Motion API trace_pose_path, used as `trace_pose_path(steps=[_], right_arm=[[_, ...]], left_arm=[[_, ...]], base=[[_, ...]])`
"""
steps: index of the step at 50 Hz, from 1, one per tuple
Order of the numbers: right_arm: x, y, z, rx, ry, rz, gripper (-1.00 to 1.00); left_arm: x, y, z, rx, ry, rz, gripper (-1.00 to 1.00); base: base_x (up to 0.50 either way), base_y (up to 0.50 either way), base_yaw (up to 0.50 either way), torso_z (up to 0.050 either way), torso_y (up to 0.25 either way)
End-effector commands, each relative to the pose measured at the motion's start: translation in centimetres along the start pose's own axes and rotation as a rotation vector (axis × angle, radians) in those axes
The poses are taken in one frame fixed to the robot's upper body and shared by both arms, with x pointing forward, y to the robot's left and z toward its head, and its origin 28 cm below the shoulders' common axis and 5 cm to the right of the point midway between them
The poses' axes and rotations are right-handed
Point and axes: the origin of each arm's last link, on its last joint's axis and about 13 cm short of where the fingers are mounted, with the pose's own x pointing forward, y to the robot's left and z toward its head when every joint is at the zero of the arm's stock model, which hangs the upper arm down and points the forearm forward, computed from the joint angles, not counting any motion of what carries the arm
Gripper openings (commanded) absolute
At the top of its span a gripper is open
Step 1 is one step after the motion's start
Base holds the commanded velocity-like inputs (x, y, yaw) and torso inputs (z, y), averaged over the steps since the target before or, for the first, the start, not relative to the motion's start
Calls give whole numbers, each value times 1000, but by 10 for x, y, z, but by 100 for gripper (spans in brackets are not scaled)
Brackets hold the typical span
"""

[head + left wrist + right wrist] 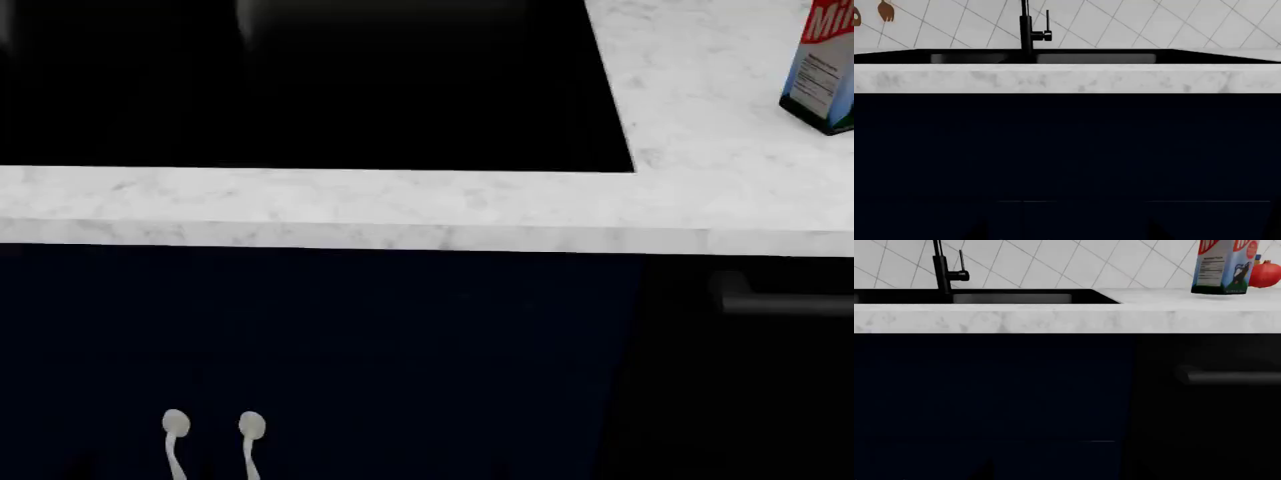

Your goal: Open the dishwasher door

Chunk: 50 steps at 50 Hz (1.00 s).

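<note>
Seemingly closed, the wide black dishwasher door [1207, 410] was judged stiff and hinged; its long dark bar handle [1231, 376] was the hold. Neither claw was shown, so their states could not be told.

The dishwasher door, a flat black panel [1207, 415], stands upright and shut under the white marble counter edge, flush beside the navy-blue cabinet front. Its long dark horizontal bar handle [1231, 376] runs across the upper part of the panel; the head view shows the handle's rounded near end [781, 300].
</note>
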Motion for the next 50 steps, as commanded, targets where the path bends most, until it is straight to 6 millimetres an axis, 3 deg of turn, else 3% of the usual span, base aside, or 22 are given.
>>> trace_pose_path(steps=[1,20,50], right_arm=[[0,0,0,0,0,0,100],[5,7,-6,-6,3,31,100],[3,8,-7,-7,5,39,100]], left_arm=[[0,0,0,0,0,0,100],[8,4,2,47,-12,34,100],[6,4,0,39,-26,27,100]], base=[[0,0,0,0,0],[0,0,0,0,0],[0,-404,0,0,0]])
